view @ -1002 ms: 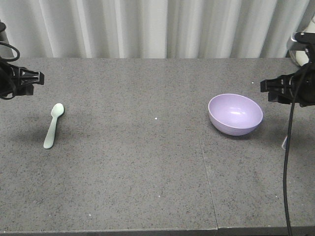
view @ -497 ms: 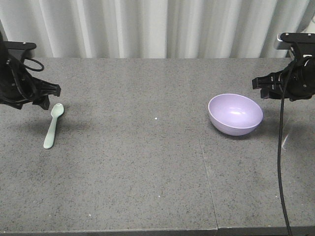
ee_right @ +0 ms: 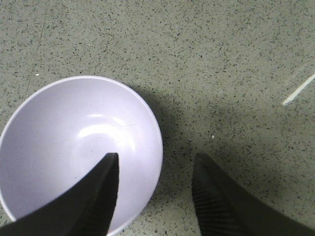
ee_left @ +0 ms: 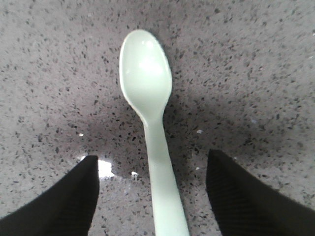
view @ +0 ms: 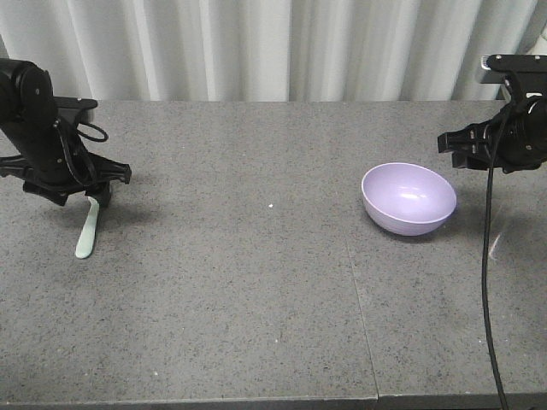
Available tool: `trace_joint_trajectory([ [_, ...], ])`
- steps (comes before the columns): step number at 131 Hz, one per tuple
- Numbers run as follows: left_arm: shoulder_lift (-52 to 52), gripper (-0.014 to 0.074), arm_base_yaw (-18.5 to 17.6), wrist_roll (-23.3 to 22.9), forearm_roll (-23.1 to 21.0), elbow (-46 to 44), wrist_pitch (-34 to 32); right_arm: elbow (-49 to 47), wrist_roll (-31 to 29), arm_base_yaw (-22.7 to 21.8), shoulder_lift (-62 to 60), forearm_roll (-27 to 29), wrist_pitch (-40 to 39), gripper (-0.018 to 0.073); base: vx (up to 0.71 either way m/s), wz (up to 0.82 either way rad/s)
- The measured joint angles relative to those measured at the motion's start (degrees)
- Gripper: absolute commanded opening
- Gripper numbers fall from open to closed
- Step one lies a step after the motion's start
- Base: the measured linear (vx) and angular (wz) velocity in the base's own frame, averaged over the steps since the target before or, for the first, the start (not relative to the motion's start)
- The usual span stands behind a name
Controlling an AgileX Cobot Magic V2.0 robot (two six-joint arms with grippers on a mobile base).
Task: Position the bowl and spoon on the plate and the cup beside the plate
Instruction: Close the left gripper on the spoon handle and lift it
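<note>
The mint-green spoon point(view: 87, 232) lies on the grey table at the left, its head pointing away. My left gripper point(view: 97, 200) hangs over the spoon's head, hiding it in the front view. In the left wrist view this gripper point(ee_left: 152, 164) is open, its fingers on either side of the spoon point(ee_left: 146, 73) handle without touching it. The lavender bowl point(view: 408, 198) stands upright and empty at the right. My right gripper point(view: 455, 150) hovers open above the bowl's right rim; one finger is over the bowl point(ee_right: 74, 147) and the other is outside it. The plate and cup are out of view.
A seam point(view: 357, 290) runs front to back through the grey speckled table. White curtains point(view: 273, 47) close off the far edge. The right arm's black cable point(view: 489, 282) hangs down at the right side. A white streak point(ee_right: 298, 89) marks the table near the bowl.
My left arm has swung in from the left edge and come down over the spoon's head. My right arm shifted slightly left toward the bowl, then held still.
</note>
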Motion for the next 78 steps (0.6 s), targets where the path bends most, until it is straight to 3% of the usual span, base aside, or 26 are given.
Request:
trace_joint_trajectory([
  [78, 6.03, 0.0405, 0.0, -1.15, -0.25, -4.41, 0.58, 0.0, -0.18, 0.0, 0.0, 0.0, -0.12, 0.0351, 0.0, 0.0],
])
